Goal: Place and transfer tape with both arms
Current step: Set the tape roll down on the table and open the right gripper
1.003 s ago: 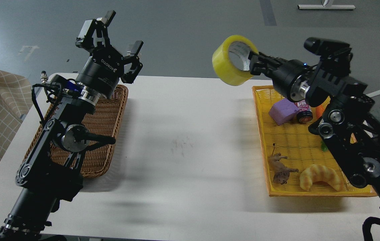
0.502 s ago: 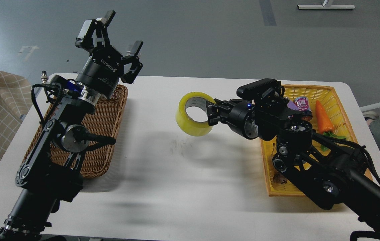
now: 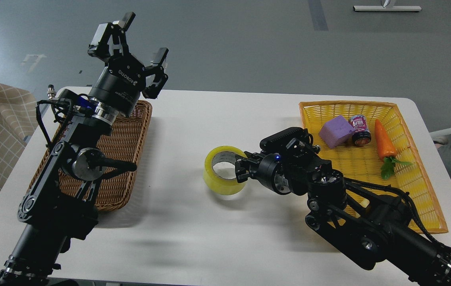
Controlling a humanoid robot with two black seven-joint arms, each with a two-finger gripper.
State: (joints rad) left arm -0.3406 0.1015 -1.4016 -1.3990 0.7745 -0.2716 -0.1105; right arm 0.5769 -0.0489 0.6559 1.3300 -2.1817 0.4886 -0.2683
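The right gripper, jaws pinching the tape, is now lowering it onto the counter mid-table (left gripper jaws spread, waiting).

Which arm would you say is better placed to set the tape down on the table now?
The right. The right gripper is shut on the tape, holding it low over mid-table. The left gripper is open, raised above the wicker basket, well away from the roll.
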